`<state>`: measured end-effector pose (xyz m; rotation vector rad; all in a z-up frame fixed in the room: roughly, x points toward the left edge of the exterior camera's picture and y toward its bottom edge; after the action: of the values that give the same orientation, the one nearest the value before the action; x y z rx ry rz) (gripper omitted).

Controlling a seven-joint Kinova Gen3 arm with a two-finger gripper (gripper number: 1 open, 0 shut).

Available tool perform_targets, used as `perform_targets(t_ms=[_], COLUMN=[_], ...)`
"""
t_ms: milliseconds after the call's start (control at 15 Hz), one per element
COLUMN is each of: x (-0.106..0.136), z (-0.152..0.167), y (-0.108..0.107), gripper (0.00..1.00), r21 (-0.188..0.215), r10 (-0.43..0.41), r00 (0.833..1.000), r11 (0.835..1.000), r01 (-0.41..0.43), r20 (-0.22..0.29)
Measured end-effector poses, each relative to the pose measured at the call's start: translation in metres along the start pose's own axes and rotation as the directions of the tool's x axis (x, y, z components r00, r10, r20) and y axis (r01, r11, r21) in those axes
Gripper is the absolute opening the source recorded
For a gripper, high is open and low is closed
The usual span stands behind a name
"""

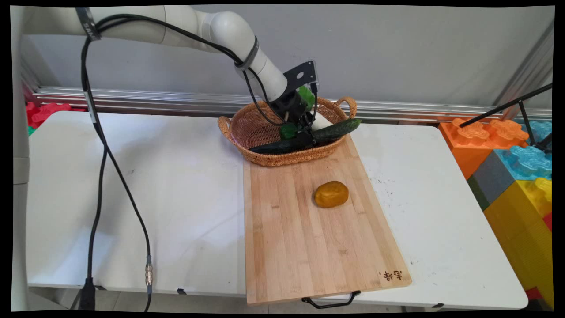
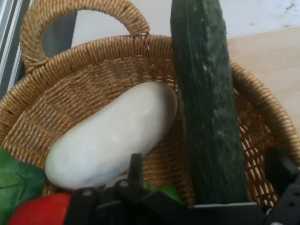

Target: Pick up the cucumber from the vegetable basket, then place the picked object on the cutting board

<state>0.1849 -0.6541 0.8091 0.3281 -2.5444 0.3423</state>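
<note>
While reaching down into the oval woven wicker basket (image 1: 282,132) at the white table's (image 1: 176,185) far edge, black two-finger gripper (image 1: 302,137) spread astride the long dark green cucumber (image 2: 208,108), beside a white oblong vegetable (image 2: 110,136), straddling for grip.

Bright, even light; soft shadows

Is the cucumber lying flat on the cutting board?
No, the cucumber lies across the wicker basket, one end sticking out over its rim; only a yellow-brown potato sits on the cutting board.
</note>
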Motion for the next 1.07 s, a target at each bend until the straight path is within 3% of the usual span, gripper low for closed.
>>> perform_targets(t_ms=[67, 133, 667, 1067], x=[-0.001, -0.001, 0.0, 0.023], z=[0.003, 0.005, 0.004, -0.029], y=[-0.001, -0.002, -0.001, 0.014], gripper=[1.0, 0.0, 0.0, 0.0], r21=[0.0, -0.001, -0.002, 0.054], r10=[0.001, 0.003, -0.021, -0.055], r00=[1.0, 1.0, 1.0, 0.997], r11=[1.0, 1.0, 1.0, 0.997], r01=[-0.001, -0.003, 0.021, 0.058], r20=[-0.002, -0.005, -0.022, -0.053])
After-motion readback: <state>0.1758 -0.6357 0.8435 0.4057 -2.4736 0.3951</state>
